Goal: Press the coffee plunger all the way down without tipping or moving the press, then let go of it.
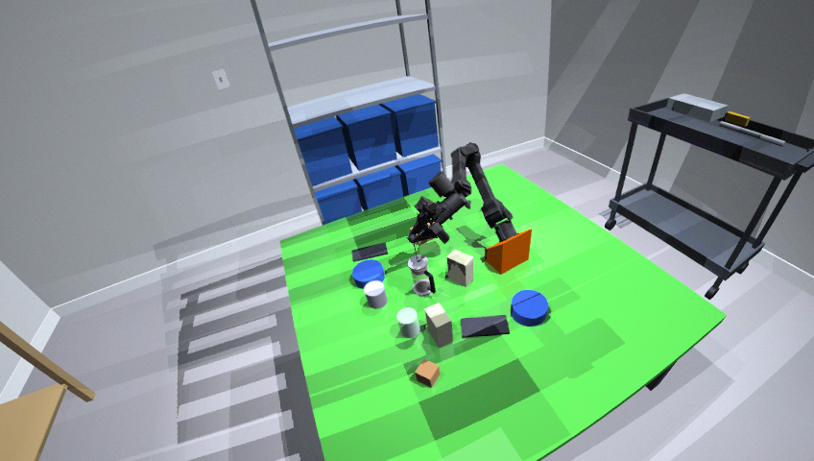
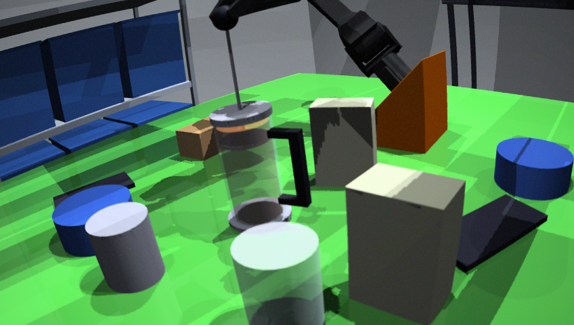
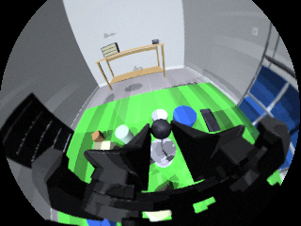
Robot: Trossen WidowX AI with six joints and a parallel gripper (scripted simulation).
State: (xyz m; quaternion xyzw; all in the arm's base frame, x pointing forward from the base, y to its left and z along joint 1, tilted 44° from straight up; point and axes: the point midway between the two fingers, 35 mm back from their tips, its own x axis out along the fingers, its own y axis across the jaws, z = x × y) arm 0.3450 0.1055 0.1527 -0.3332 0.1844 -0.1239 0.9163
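The coffee press [image 1: 421, 277] [image 2: 251, 172] [image 3: 163, 152] stands upright on the green table, with a clear body, a grey lid and a black handle. Its thin plunger rod [image 2: 233, 68] rises high out of the lid, with a black ball knob [image 2: 223, 16] [image 3: 161, 128] on top. My gripper [image 1: 416, 236] [image 3: 160, 124] is shut on the knob, with one finger on each side in the wrist view. The gripper's upper part is cut off in the exterior view.
Beige blocks [image 1: 460, 268] [image 1: 439, 326] stand beside and in front of the press. A grey cylinder [image 1: 375, 294], a pale cylinder [image 1: 407, 323] and a blue disc [image 1: 368, 273] are also near. An orange wedge [image 1: 510, 253] stands by the arm's base. A tan block [image 2: 195, 141] lies behind the press.
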